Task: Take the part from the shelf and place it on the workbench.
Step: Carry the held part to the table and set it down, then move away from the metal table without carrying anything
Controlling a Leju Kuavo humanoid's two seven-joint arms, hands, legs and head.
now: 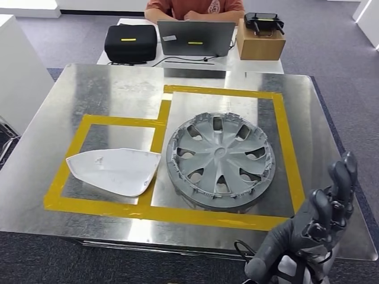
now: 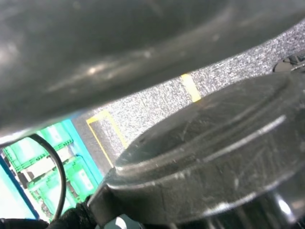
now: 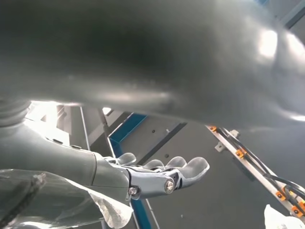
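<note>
On the left of the metal workbench (image 1: 53, 118) a smaller frame of yellow tape (image 1: 112, 207) holds a white shell-shaped part (image 1: 116, 170), lying flat with its pointed end toward the left edge and its broad end touching the strip of tape that divides the two frames. Just beside it, inside the larger taped frame, sits the grey wheel cover (image 1: 220, 161) (the task's part, as far as I can tell), lying flat on the bench with its spokes up and its rim just short of the tape on its left. Beyond the workbench a white table carries a black case (image 1: 130, 42), then a grey laptop (image 1: 195, 38) with a person in an orange top (image 1: 194, 8) seated behind it, then a brown box (image 1: 260, 44) with a black controller (image 1: 263, 22) on top. At the lower right of the head view the right hand (image 1: 312, 228) rises in front of the bench's near right corner, fingers loosely curled and apart, gripping nothing and well apart from the wheel cover. The right wrist view shows the same right hand (image 3: 158, 174) with its fingers stretched out and nothing between them. The left wrist view looks past dark curved surfaces at grey carpet (image 2: 158, 102) marked with yellow lines; whether the left hand is open or closed I cannot tell.
</note>
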